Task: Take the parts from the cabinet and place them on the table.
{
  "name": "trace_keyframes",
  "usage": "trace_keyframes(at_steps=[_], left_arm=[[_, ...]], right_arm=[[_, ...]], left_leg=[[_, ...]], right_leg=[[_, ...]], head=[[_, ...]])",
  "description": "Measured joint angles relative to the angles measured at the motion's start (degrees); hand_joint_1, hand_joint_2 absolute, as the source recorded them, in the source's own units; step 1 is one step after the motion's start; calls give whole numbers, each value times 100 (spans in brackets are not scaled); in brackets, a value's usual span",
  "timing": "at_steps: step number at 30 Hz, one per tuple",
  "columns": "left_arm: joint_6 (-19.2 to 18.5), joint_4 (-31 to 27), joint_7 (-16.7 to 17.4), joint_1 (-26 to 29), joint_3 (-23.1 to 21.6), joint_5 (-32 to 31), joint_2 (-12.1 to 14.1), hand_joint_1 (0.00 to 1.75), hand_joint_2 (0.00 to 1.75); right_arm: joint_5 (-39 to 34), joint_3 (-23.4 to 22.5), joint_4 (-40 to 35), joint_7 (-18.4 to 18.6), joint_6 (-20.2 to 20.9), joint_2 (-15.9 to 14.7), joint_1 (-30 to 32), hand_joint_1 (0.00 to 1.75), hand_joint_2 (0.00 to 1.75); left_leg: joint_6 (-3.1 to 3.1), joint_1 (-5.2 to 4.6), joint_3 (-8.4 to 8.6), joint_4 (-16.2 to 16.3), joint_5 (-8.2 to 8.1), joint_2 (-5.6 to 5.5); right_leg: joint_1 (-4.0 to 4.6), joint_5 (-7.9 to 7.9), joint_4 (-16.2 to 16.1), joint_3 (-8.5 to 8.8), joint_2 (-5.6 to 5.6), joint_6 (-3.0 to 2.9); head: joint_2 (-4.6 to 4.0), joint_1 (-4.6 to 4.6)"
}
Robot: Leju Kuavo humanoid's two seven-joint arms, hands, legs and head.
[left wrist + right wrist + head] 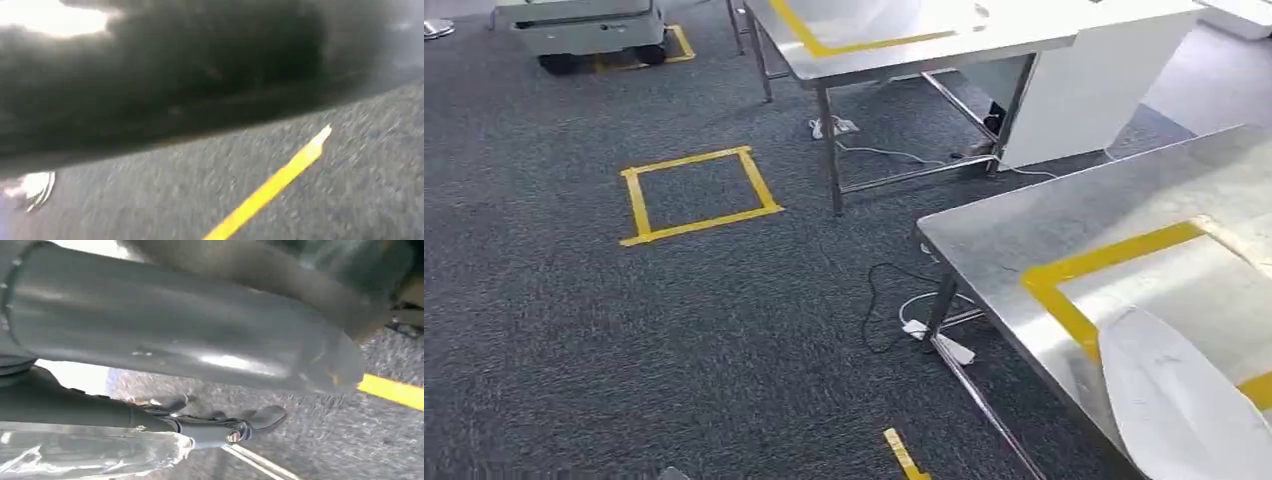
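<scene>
A white part in a clear plastic bag [1176, 405] hangs at the lower right of the head view, over the near corner of the steel table [1024, 225] and its yellow tape outline [1084, 268]. In the right wrist view my right hand [200, 390] reaches out over the carpet, its thick grey thumb [165, 335] above and a dark finger [215, 422] below. The crinkled clear bag [90, 452] lies tight against that finger, so the hand appears to grip the bagged part. The left wrist view is blurred, with carpet and a yellow tape strip [272, 185].
A second steel table [894, 50] with yellow tape stands farther back, a white cabinet [1094, 90] beside it. Cables and a power strip [939, 340] lie on the carpet by the near table's leg. A yellow tape square [696, 195] marks the floor; a wheeled cart [584, 30] stands far left.
</scene>
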Motion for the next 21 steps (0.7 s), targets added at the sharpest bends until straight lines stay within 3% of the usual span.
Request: trace_keyframes(at_steps=[1, 2, 3, 5, 6, 7, 8, 11, 12, 13, 14, 16, 17, 18, 19, 20, 21], left_arm=[[-35, 7, 55, 0, 31, 35, -17, 0, 0], [-90, 15, 147, 17, 101, 59, -37, 0, 0], [-142, 26, 236, 34, 153, 92, -48, 0, 0], [-210, 37, 361, 47, 223, 114, -65, 0, 0], [-221, 39, 398, 38, 247, 131, -72, 0, 0], [-260, 41, 448, 12, 280, 142, -85, 0, 0], [-304, 41, 503, -20, 319, 157, -92, 0, 0], [-328, 55, 575, 27, 411, 210, -120, 0, 0], [-328, 59, 579, 47, 433, 212, -142, 0, 0], [-328, 59, 581, 44, 455, 214, -149, 0, 0], [-325, 59, 583, 25, 472, 221, -151, 0, 0], [-358, 59, 599, -1, 479, 223, -159, 0, 0], [-409, 59, 645, 3, 485, 240, -173, 0, 0], [-444, 59, 706, 9, 509, 269, -184, 0, 0], [-472, 61, 758, 23, 535, 297, -203, 0, 0], [-498, 61, 793, 28, 568, 337, -223, 0, 0], [-515, 61, 830, 28, 601, 343, -251, 0, 0]], right_arm=[[2, 0, 0, 9, -2, 0, 2, 0, 0], [4, 0, 0, 15, -2, 0, -5, 0, 0], [13, 0, 2, 17, -4, 0, -10, 0, 0], [31, 0, 2, 17, -2, 2, -17, 0, 0], [37, 2, 2, 17, -2, 7, -17, 0, 0], [46, 2, 2, 17, -2, 7, -16, 0, 0], [48, 2, 2, 17, -2, 7, -21, 0, 0], [46, 2, 2, 18, -2, 18, -60, 0, 0], [46, 2, 2, 17, -2, 17, -75, 0, 0], [46, 2, 2, 15, -2, 17, -81, 0, 0], [46, 2, 2, 15, -2, 17, -71, 0, 0], [44, 2, 2, 15, -2, 17, -30, 0, 0], [39, 2, 2, 15, -2, 17, -18, 0, 0], [35, 2, 2, 17, -2, 17, -19, 0, 0], [24, 2, 2, 17, -2, 17, -28, 0, 0], [22, 2, 2, 24, -2, 17, -34, 0, 0], [22, 2, 2, 35, -4, 17, -38, 0, 0]], left_leg=[[-17, 13, -134, 268, -93, 30], [-41, 34, -197, 406, -80, 51], [-53, 48, -124, 291, 38, 62], [-54, 58, 331, -478, 459, 144], [-31, 49, 615, -927, 627, 330], [-13, -10, 780, -1213, 595, 680], [81, -21, 776, -1240, 567, 603], [184, -43, 772, -1262, 564, 398], [218, -5, 786, -1286, 587, 334], [249, -1, 782, -1286, 590, 283], [288, -2, 774, -1285, 595, 213], [301, -12, 764, -1284, 594, 33], [301, -15, 770, -1283, 594, -60], [300, -14, 777, -1279, 593, -155], [298, -14, 790, -1278, 592, -233], [289, -11, 806, -1277, 588, -324], [272, -5, 818, -1272, 581, -403]], right_leg=[[1, -12, 0, 0, -82, 0], [1, -26, 2, 4, -191, 5], [1, -35, 2, 11, -259, 12], [0, -65, 4, 50, -411, 46], [1, -86, 4, 82, -480, 76], [64, -135, 32, 86, -549, 127], [68, -165, 38, 48, -612, 158], [51, -209, 15, 195, -819, 248], [13, -291, 90, 152, -586, 296], [7, -466, 336, 45, -242, 300], [0, -690, 748, -149, -83, 301], [4, -1049, 1679, -623, 36, 304], [4, -1044, 1890, -765, 48, 303], [4, -885, 1804, -776, 50, 299], [-2, -638, 1505, -671, 54, 289], [-14, -330, 1011, -466, 89, 284], [-36, -61, 493, -247, 242, 279]], head=[[0, 11], [0, 0], [0, 2], [0, -2], [0, 0], [0, -4], [0, 16], [0, 33], [2, 33], [0, 74], [2, 88], [2, 99], [2, 105], [2, 107], [2, 107], [2, 105], [2, 107]])
